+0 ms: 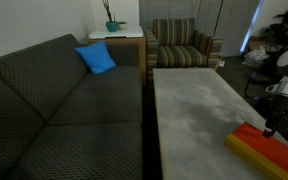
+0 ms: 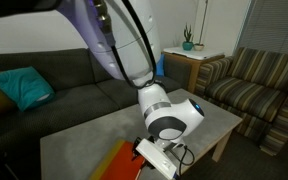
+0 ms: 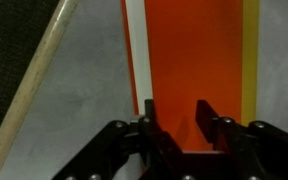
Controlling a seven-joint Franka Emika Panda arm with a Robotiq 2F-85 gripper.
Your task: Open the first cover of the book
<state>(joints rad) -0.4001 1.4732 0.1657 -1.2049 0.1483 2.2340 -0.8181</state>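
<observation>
Because the book (image 1: 274, 152) lies flat on the grey tabletop (image 3: 84, 90), with its white page edge (image 3: 136, 50) at left in the wrist view, I am closing my end effector (image 3: 175, 108), jaws half open, over the first cover (image 3: 189, 50) just right of that edge, probably to hook the board's lip. The yellow band (image 3: 249, 50) runs along the far right. Contact: can't tell.

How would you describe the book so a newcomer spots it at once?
Find the long grey table beside the dark sofa. At its near corner, below the tool, lies the book: flat, orange-red with a yellow band, unlike the blue cushion on the sofa.
</observation>
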